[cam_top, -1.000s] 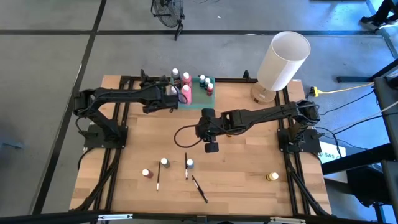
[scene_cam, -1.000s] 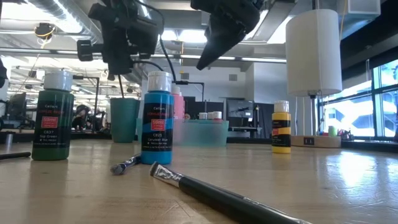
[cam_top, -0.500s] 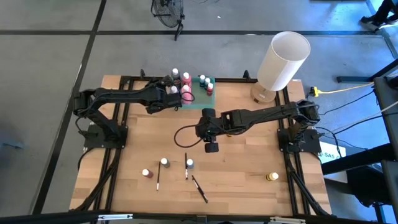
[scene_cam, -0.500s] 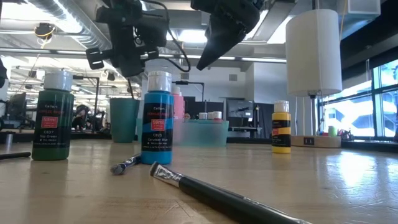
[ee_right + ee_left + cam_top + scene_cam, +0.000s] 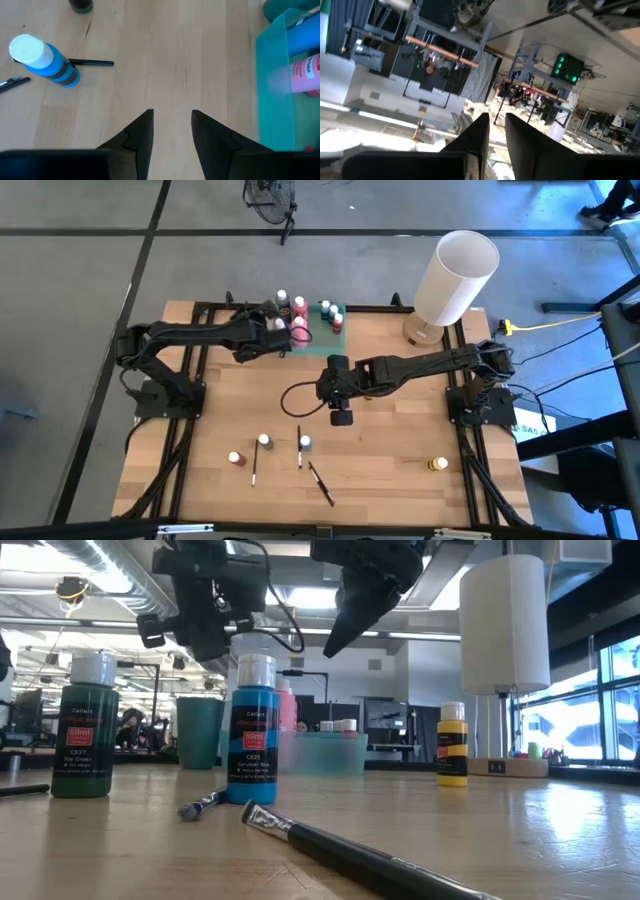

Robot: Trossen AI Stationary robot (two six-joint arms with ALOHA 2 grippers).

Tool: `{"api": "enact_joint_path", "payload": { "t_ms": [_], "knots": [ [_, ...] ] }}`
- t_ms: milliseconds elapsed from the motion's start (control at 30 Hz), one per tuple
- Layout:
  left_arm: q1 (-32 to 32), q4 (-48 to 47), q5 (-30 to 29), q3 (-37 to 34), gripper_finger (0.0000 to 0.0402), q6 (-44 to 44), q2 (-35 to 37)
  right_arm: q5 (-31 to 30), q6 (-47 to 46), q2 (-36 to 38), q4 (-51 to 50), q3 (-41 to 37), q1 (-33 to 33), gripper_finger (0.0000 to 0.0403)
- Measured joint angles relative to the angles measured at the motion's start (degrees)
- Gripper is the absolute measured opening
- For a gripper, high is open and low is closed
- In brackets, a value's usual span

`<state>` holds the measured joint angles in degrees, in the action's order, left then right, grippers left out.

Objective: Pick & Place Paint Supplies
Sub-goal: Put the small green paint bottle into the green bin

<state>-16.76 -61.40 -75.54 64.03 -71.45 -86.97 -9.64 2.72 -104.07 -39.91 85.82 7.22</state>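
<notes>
Plastic paint bottles [image 5: 305, 443] stand near the front table [image 5: 400, 430] edge among thin brushes [image 5: 321, 483]: judged light, rigid, slick; grasp the body below the cap. Right gripper [image 5: 171, 125] hovers released mid-table. Left gripper [image 5: 283, 330] sits by the tray [image 5: 340, 313], fingers slightly parted, holding nothing. Lamp [image 5: 455, 275] clear.

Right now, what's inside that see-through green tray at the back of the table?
The translucent green rectangular tray holds several small white-capped paint bottles: pink ones, a dark red one and teal ones. The left gripper covers part of it, so an exact count is hidden.
</notes>
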Motion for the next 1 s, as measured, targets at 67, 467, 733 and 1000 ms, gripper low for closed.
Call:
{"api": "enact_joint_path", "payload": {
  "t_ms": [67, 467, 733, 1000],
  "knots": [
    [0.36, -0.03, -0.83, 0.00, 0.0064, 0.56, 1.09, -0.01, -0.69, 0.00, -0.19, 0.00, 0.00, 0.0135],
    [9.58, 0.11, -1.06, 6.67, 0.0084, 12.75, 13.16, -0.20, -0.83, 0.00, 0.06, 0.00, 1.36, 0.0135],
    [24.50, 0.50, -1.46, 10.38, 0.0092, 23.75, 16.86, -0.65, -0.81, 0.00, 0.62, 0.00, 2.29, 0.0135],
    [37.86, 4.67, -1.56, 10.62, 0.0087, 56.31, 16.86, -8.75, -0.57, 0.04, 1.04, 0.00, 3.97, 0.0134]
  ]
}}
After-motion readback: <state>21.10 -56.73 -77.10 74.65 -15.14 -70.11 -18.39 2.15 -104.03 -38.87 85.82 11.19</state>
